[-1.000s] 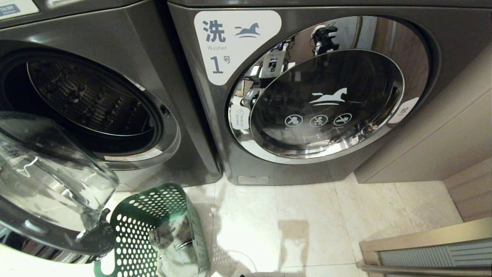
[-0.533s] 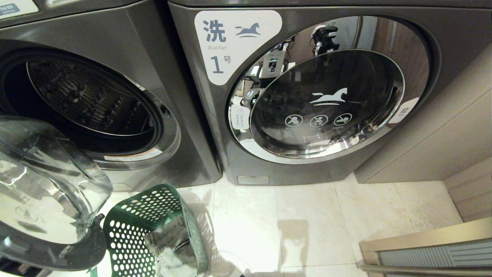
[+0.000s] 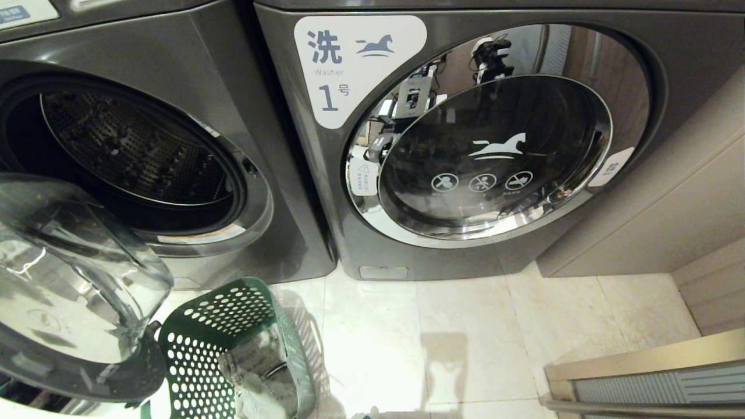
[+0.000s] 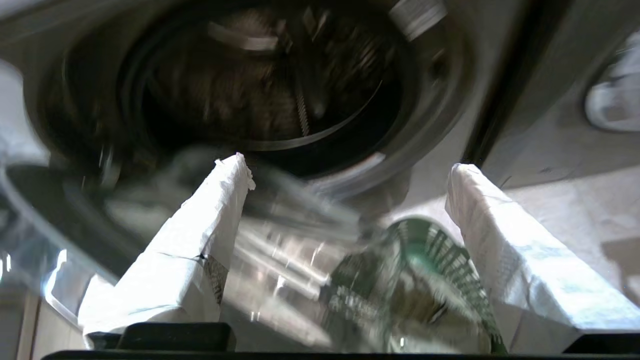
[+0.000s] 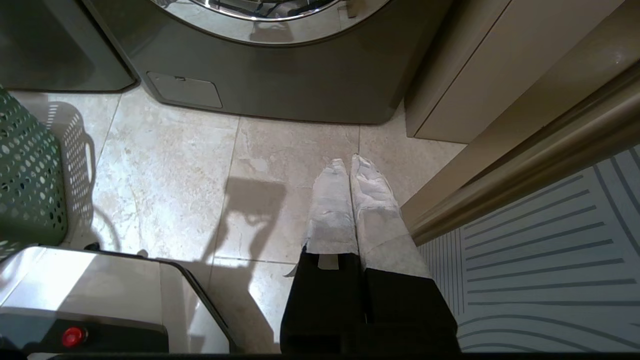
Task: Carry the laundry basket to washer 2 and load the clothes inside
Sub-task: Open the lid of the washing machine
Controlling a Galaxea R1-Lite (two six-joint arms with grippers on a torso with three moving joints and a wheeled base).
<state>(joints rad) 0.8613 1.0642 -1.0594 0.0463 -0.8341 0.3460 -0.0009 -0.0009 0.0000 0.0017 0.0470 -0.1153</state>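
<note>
1. Two dark grey front-load washers stand side by side on a pale tiled floor (image 3: 465, 349). The washer on the right (image 3: 483, 139) has its round chrome-rimmed door closed and carries a white label with a "1" and a horse logo.
2. The washer on the left (image 3: 134, 145) is open, its perforated drum dark and visible; no number label for it can be seen in the head view, so whether it is washer 2 cannot be told from the marking.
3. Its glass door (image 3: 70, 279) swings out toward the camera at lower left, the clear bowl of the door hanging above the near left part of the floor.
4. The laundry basket (image 3: 227, 343), dark green with round holes, stands on the tiles just in front of the open washer, beside the swung-out door and touching or nearly touching its lower edge.
5. The clothes (image 3: 259, 372), dark grey-brown and pale grey-green, lie crumpled inside the basket against its right side.
6. The left gripper (image 4: 345, 165) hangs in the air facing the open drum, its white-wrapped fingers (image 4: 210, 220) spread wide with nothing between them; the basket shows blurred below.
7. The right gripper (image 5: 350, 160) points down at the bare tiles near a beige cabinet (image 5: 480, 65), its wrapped fingers pressed together and empty.
</note>
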